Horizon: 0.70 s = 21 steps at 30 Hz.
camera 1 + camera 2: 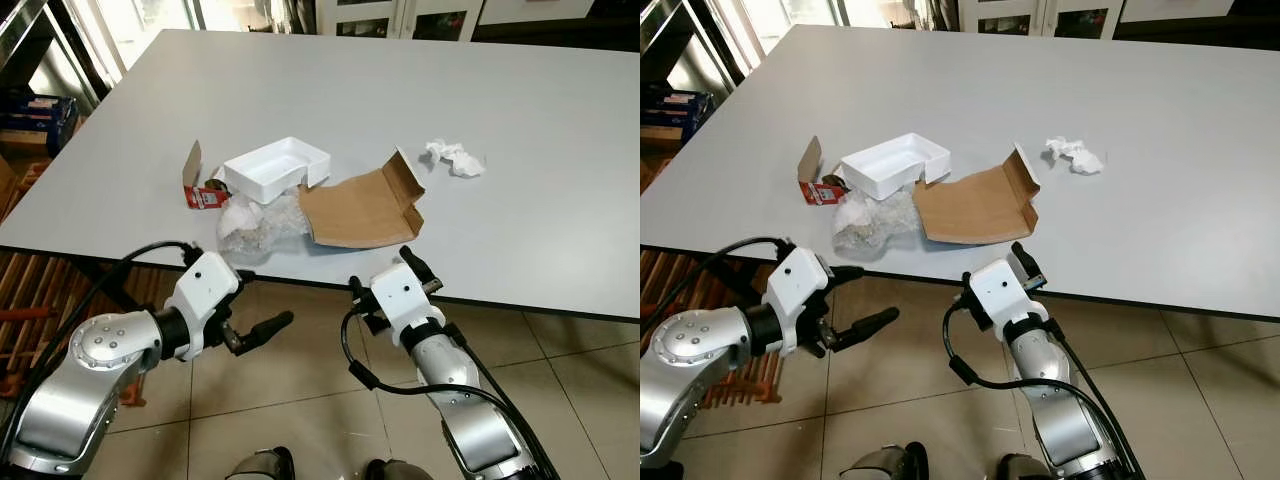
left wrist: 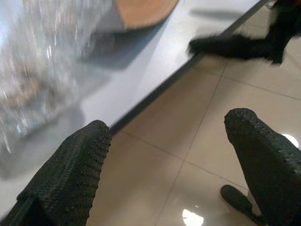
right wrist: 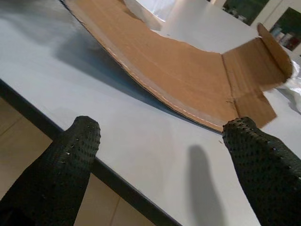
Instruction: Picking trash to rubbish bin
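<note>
We see the trash clustered near the grey tabletop's [image 1: 520, 150] near edge: a flattened brown cardboard box [image 1: 360, 208], with a clear crumpled plastic bag [image 1: 255, 225] beside it. The left claw hangs off that edge over tan floor tiles [image 1: 290, 390], the right just above the tabletop; the left claw [image 2: 174, 165] and right claw [image 3: 162, 155] gape wide, holding nothing.

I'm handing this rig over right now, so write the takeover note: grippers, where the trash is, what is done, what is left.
Left gripper: open, empty, just off the table edge, over the floor.
Right gripper: open, empty, at the table's near edge, facing the brown cardboard.
Trash on the table: white tray, red and brown carton, clear plastic wrap by the near edge, cardboard beside it, crumpled tissue farther right.
Done: nothing picked up.
Left: all five pieces; I see no bin.
</note>
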Available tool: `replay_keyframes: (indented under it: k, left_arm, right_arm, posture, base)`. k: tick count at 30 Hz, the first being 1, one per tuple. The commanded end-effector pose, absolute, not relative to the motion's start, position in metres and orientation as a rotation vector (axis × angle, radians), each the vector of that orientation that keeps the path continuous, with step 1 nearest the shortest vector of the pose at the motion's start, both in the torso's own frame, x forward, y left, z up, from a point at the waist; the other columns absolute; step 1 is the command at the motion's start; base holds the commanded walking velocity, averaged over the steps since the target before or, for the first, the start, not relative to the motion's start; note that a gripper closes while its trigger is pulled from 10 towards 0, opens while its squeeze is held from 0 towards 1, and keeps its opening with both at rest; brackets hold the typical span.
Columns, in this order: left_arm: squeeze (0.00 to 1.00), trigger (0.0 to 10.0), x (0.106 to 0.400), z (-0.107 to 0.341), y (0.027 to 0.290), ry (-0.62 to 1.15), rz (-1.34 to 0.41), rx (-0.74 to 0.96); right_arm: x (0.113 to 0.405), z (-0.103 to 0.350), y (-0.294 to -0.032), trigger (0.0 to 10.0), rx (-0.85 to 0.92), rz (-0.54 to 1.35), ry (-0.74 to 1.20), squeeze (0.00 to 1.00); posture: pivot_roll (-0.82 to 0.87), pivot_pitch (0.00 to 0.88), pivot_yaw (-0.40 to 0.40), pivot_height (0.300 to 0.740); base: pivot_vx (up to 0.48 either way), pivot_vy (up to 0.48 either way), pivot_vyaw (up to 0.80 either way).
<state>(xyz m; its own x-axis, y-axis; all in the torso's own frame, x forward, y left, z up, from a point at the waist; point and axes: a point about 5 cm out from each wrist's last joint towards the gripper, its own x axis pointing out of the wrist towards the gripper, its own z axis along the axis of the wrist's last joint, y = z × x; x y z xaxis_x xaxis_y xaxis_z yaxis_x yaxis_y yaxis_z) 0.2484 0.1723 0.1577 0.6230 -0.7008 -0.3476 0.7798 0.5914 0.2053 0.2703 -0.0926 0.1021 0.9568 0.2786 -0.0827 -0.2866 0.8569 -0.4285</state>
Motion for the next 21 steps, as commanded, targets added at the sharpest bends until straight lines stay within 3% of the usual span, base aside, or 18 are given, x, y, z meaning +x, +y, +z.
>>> replay_keyframes:
  k: [1, 21]
  left_arm:
    - [0.0, 10.0, 0.247, 0.162, 0.172, 0.242, -0.886, 0.356]
    - [0.0, 10.0, 0.233, 0.169, 0.169, 0.28, -0.938, 0.356]
  right_arm:
    - [0.269, 0.096, -0.092, 10.0, -0.468, 0.315, 0.042, 0.0]
    - [0.291, 0.091, -0.078, 10.0, -0.58, 0.403, 0.036, 0.0]
  posture:
    - [0.11, 0.188, 0.038, 0.74]
    - [0.14, 0.194, 0.03, 0.74]
  base:
    - [0.0, 0.0, 0.0]
    - [0.0, 0.0, 0.0]
